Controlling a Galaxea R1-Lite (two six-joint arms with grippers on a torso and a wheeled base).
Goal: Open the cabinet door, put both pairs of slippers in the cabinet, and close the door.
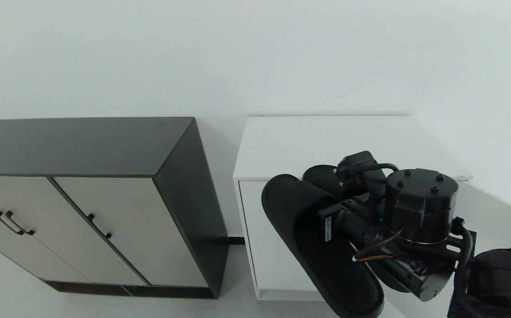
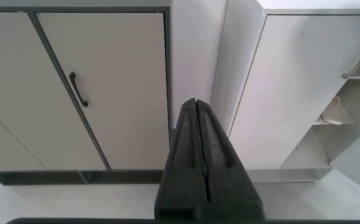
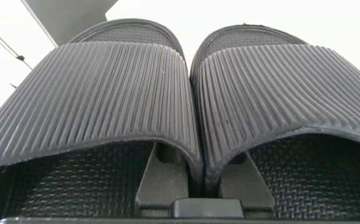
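While clenched in right gripper (image 3: 202, 186) at 4 o'clock, black slippers (image 1: 317, 247) hang before white cabinet (image 1: 326, 141). Judged: stowing step. Next calls for feeding them onto an open shelf. Left gripper (image 2: 197, 155) pressed closed, empty.

A dark cabinet (image 1: 83, 145) stands on the pale floor (image 1: 8, 291) at 9 o'clock in the head view, backed against a plain white wall (image 1: 255, 57). Its beige doors (image 1: 118, 229) are all closed. The door toward 3 o'clock carries one slim dark handle (image 1: 99, 226), and a pair of handles (image 1: 14, 223) meets at a seam toward 9 o'clock. A short black skirting strip (image 1: 236, 240) lies at the cabinet's 3 o'clock.
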